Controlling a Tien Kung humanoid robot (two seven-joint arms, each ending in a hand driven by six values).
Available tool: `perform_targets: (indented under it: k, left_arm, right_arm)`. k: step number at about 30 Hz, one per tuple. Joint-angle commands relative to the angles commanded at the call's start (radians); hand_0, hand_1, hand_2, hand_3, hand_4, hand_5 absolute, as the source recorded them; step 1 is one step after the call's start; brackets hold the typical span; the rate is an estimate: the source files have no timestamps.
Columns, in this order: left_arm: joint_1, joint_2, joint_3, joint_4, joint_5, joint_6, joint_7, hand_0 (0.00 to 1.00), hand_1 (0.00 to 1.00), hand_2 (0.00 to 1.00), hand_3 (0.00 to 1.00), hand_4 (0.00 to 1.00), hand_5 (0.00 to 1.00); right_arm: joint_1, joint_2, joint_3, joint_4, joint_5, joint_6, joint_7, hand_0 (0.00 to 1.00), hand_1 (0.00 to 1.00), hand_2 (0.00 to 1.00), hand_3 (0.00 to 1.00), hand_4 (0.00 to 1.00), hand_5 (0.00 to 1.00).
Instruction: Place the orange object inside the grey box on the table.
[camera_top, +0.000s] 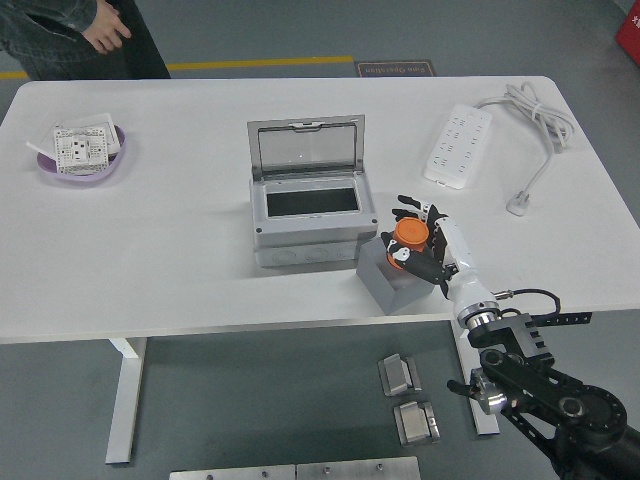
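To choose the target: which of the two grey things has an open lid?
The larger grey box, left of the right hand; its lid stands upright. The small grey block has none.

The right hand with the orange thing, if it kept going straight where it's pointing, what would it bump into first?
The right hand, shut on the orange object, points up and left. Straight on, it would probably meet the open grey box first, at its right side. Depth is unclear, so it might pass above the box.

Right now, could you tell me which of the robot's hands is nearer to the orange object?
Right. The right hand is closed around the orange object; the left hand is out of view.
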Motion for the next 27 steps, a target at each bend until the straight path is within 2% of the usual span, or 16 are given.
perform_targets:
  k: [4,5,10,11,16,17,22,23,27]
  left_arm:
    - [0.000,0.000,-0.001,0.000,0.001,0.000,-0.001,0.720,0.711,0.689,0.816,0.746,0.455]
    - [0.000,0.000,-0.001,0.000,0.001,0.000,-0.001,0.719,0.711,0.689,0.816,0.746,0.455]
    - [-0.002,0.000,-0.001,-0.001,0.002,-0.001,-0.001,0.719,0.711,0.689,0.816,0.746,0.455]
    - [-0.002,-0.001,-0.001,-0.001,0.003,-0.002,-0.001,0.719,0.711,0.689,0.817,0.745,0.456]
    - [-0.002,-0.001,-0.001,-0.001,0.004,-0.002,-0.001,0.719,0.711,0.689,0.817,0.745,0.456]
    - [-0.002,-0.002,0.000,-0.001,0.003,-0.002,-0.001,0.719,0.711,0.689,0.816,0.746,0.458]
    - [-0.002,-0.002,0.002,-0.001,0.001,-0.001,-0.002,0.719,0.711,0.689,0.816,0.746,0.458]
    - [-0.002,-0.002,0.002,-0.001,0.001,-0.001,-0.003,0.719,0.711,0.689,0.816,0.745,0.458]
    - [-0.003,-0.002,0.003,-0.002,-0.001,-0.001,-0.004,0.719,0.711,0.689,0.816,0.745,0.458]
  right_arm:
    - [0.000,0.001,-0.003,0.001,0.015,0.002,-0.002,0.757,0.730,0.666,0.693,0.346,0.002]
    - [0.001,0.001,-0.004,0.001,0.017,0.002,-0.003,0.766,0.654,0.589,0.598,0.098,0.002]
    - [0.001,0.001,-0.008,0.000,0.030,0.000,-0.006,0.766,0.654,0.589,0.598,0.098,0.002]
    - [0.001,0.001,-0.008,0.000,0.033,-0.001,-0.006,0.683,0.551,0.463,0.396,0.087,0.002]
    - [0.002,0.001,-0.010,0.000,0.044,-0.008,0.000,0.683,0.551,0.463,0.396,0.087,0.002]
    - [0.002,0.002,-0.009,0.000,0.045,-0.010,0.001,0.665,0.508,0.376,0.298,0.094,0.002]
    - [0.005,0.002,-0.006,0.004,0.043,-0.017,0.004,0.665,0.508,0.376,0.298,0.094,0.002]
    - [0.006,0.002,-0.005,0.005,0.041,-0.018,0.003,0.641,0.446,0.268,0.205,0.052,0.002]
    - [0.008,0.002,0.004,0.008,0.035,-0.020,0.000,0.641,0.446,0.268,0.205,0.052,0.002]
